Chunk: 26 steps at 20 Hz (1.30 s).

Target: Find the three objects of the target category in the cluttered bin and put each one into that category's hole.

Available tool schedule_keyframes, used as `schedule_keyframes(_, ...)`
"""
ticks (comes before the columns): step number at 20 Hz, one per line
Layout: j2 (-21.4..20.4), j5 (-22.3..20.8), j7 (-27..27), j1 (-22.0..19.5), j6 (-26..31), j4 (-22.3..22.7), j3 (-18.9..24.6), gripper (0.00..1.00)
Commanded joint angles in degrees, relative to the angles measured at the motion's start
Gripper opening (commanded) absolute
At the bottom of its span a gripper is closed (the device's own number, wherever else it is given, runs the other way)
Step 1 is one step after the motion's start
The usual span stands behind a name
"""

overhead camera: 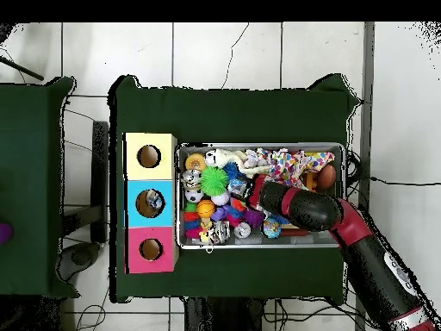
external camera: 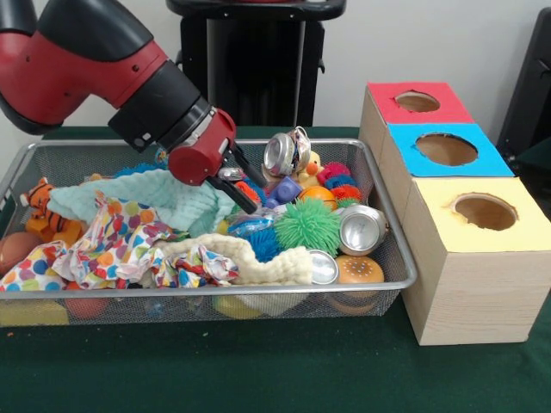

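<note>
The wire mesh bin (external camera: 172,295) is full of toys and cloths; it also shows in the overhead view (overhead camera: 258,146). My gripper (external camera: 247,189) reaches down into the bin's middle from the upper left, fingers apart over the small toys. Nothing shows held between them. In the overhead view the gripper (overhead camera: 252,191) is at the bin's centre. A crinkled transparent bottle (external camera: 250,226) with a blue tint lies just below the gripper, beside the green spiky ball (external camera: 308,225). Something pale and glinting (overhead camera: 154,202) shows inside the blue box's hole. Other bottles are hidden.
Red (external camera: 417,103), blue (external camera: 445,151) and yellow (external camera: 484,212) boxes with holes stand right of the bin. Silver cans (external camera: 362,229), a mint cloth (external camera: 146,196), a polka-dot cloth (external camera: 112,245), a cream cloth (external camera: 250,260) and a toy tiger (external camera: 39,202) fill the bin.
</note>
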Motion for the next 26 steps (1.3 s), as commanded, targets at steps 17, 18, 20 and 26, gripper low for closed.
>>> schedule_keyframes(17, 8.6, 2.8, -14.9, 2.5, 15.8, -12.2, -2.0, 1.0)
schedule_keyframes(18, 8.6, 3.1, -16.8, 2.8, 18.3, -12.1, -1.6, 1.0)
schedule_keyframes(20, 8.6, 2.7, -19.7, 2.9, 21.2, -12.2, -1.4, 1.0)
schedule_keyframes(26, 8.1, -0.2, -26.6, 3.3, 28.3, -13.2, -0.8, 1.0)
